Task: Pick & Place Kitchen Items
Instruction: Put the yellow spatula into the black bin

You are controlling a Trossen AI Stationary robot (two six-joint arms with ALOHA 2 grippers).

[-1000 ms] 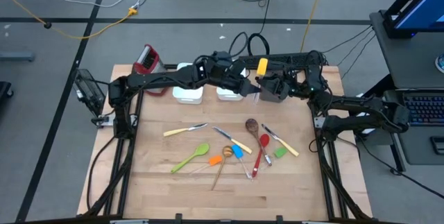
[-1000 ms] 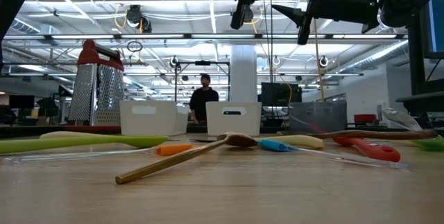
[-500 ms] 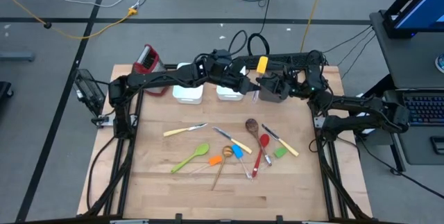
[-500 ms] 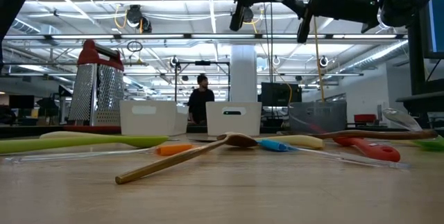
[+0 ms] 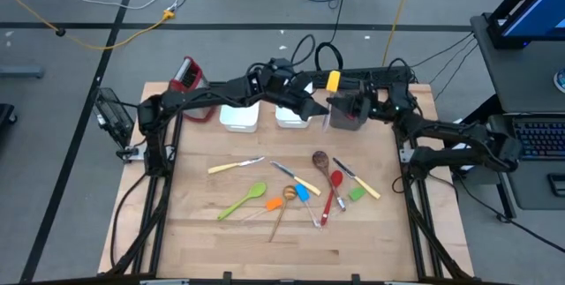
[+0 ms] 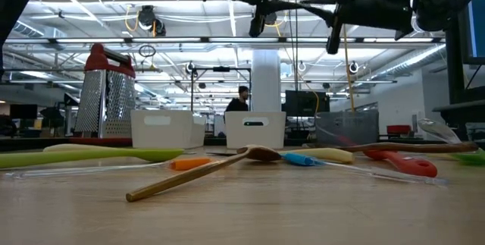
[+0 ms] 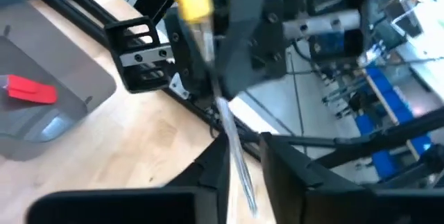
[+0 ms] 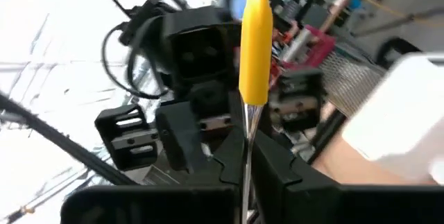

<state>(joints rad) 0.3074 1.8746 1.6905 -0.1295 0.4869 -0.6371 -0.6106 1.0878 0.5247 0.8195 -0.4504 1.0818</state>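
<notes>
right wrist view: yellow-handled utensil [image 8: 254, 50] clamped by its metal shaft in right jaws.

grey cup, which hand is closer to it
Right. The right hand hangs right over the grey cup; the left hand is beside it, toward the white bins.

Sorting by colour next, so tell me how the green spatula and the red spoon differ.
Colour: the green spatula is lime green, the red spoon red.
Place: the spatula lies at the left of the pile, the spoon toward its right.
Pose: the spatula slants across the table; the spoon runs nearly straight front to back.
Both lie flat, heads toward the far side.
</notes>
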